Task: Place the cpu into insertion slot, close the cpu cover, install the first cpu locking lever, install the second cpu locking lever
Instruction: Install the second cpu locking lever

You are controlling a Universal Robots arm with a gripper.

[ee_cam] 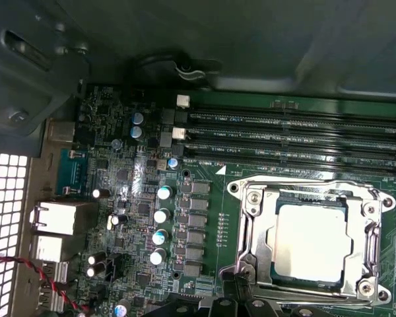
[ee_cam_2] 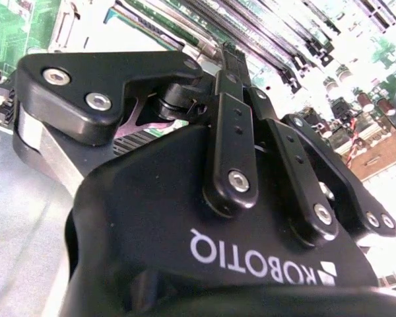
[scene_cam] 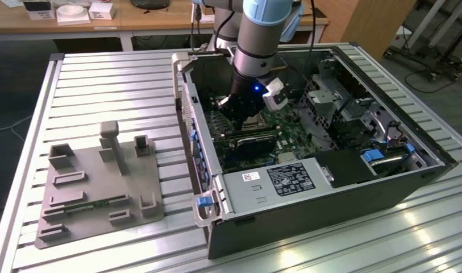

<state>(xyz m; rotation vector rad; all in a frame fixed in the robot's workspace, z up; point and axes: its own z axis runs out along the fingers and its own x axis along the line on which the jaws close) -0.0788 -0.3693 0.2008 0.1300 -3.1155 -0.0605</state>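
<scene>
The cpu (ee_cam: 313, 241), a silvery square chip, sits in the insertion slot (ee_cam: 367, 288) on the green motherboard. The cpu cover (ee_cam: 256, 231), a thin metal frame, lies flat around the chip. A wire locking lever (ee_cam: 303, 184) runs along the socket edge nearest the memory slots. My gripper (ee_cam: 241, 302) has its black fingertips at the socket's opposite edge, close to a corner of the cover. In the second wrist view the gripper (ee_cam_2: 228, 56) shows its two fingers drawn together to a thin tip. In the exterior view the gripper (scene_cam: 242, 109) reaches down inside the open computer case, over the socket (scene_cam: 255, 121).
Long memory slots (ee_cam: 297, 132) lie beside the socket, with capacitors (ee_cam: 162, 214) and rear ports (ee_cam: 56, 218) further along the board. The case walls (scene_cam: 187, 96), a drive cage (scene_cam: 344, 108) and a black block (scene_cam: 253, 146) hem in the arm. A grey fixture plate (scene_cam: 102, 182) rests on the slatted table.
</scene>
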